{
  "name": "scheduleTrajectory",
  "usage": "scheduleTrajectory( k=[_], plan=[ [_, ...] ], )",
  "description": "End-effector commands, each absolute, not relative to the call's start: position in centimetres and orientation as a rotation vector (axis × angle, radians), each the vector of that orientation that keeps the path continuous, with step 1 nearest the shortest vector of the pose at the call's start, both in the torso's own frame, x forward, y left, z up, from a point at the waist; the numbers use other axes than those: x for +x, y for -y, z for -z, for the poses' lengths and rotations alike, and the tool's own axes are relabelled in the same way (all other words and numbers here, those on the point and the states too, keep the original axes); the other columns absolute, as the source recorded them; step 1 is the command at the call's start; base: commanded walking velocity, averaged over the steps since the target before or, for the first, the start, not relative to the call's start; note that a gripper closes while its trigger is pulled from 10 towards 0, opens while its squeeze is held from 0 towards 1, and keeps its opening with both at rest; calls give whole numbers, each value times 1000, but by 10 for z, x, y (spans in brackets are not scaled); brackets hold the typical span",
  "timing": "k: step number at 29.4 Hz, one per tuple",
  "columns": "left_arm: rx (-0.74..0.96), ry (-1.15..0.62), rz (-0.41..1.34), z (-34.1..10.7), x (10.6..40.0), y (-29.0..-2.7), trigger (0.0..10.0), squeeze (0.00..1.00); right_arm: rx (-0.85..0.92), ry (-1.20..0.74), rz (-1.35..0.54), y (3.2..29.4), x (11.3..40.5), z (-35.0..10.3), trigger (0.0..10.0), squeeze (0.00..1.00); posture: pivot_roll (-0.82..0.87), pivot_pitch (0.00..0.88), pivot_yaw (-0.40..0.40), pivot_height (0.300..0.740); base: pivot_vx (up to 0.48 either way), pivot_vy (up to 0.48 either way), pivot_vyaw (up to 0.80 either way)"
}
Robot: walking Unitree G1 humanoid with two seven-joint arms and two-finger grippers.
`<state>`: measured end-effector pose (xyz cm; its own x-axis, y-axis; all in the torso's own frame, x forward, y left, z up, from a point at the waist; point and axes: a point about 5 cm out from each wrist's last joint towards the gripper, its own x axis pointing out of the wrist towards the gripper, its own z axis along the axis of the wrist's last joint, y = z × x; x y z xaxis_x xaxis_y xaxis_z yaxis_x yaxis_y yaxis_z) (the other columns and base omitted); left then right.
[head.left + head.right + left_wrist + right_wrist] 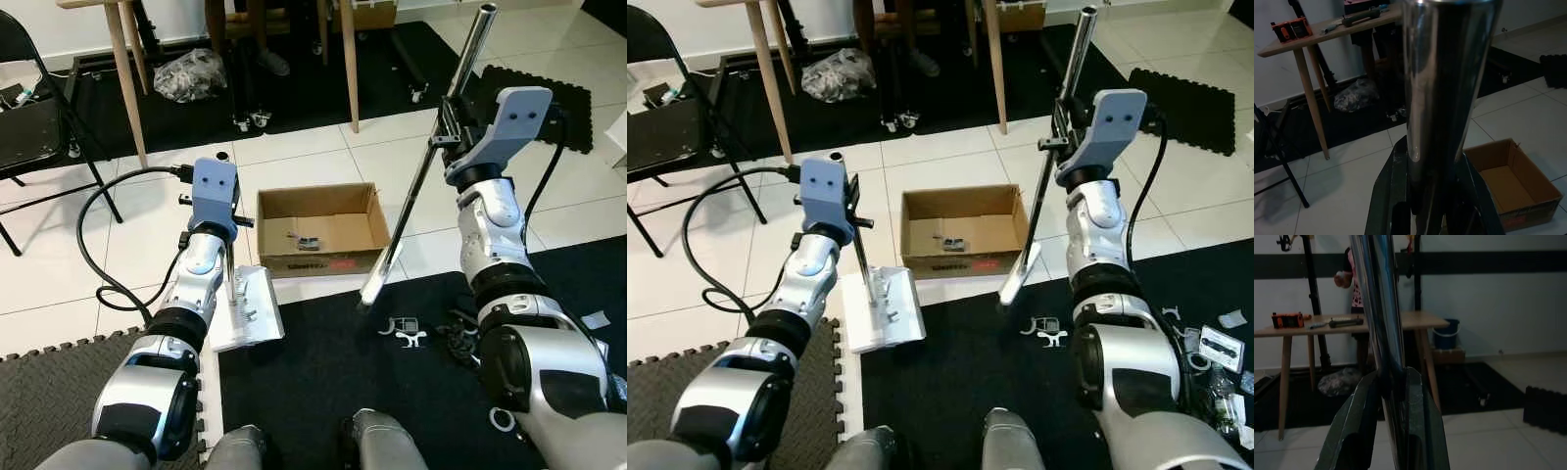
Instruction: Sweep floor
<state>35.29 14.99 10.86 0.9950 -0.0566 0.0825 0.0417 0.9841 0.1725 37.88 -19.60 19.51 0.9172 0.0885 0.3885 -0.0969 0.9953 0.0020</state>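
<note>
Wrist views: right tool (1393,396) pinches the broom pole (1378,323); left tool (1430,196) grips the dustpan handle (1444,98) (both clamped)

Right gripper (1064,137) clamped on a slanted metal broom handle (1055,162), broom head (1019,274) low beside an open cardboard box (965,232). Left gripper (854,217) closed around the thin dustpan handle (863,257), white dustpan (883,309) flat at the black mat (989,357) edge. Small white scraps (1046,331) on the mat.
</note>
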Motion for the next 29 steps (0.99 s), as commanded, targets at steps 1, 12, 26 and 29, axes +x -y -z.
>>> scheduleTrajectory(
  k=[1, 12, 26, 29],
  plan=[
    [181, 163, 59, -122, 356, -146, 10000, 0, -15, 497, -101, 193, 378, -214, 10000, 0, -27, 0, 39, 740, 0, 0, 0],
    [183, 161, 63, -120, 354, -145, 10000, 0, -2, 541, -63, 208, 378, -228, 10000, 0, -29, 3, 38, 740, 0, 0, 0],
    [139, 78, 63, -107, 353, -145, 10000, 0, -4, 463, -81, 206, 378, -210, 10000, 0, -29, 12, 40, 740, 0, 0, 0],
    [85, 49, 36, -106, 354, -151, 10000, 0, -3, 460, -86, 205, 378, -209, 10000, 0, -27, 12, 39, 740, 0, 0, 0]
  ],
)
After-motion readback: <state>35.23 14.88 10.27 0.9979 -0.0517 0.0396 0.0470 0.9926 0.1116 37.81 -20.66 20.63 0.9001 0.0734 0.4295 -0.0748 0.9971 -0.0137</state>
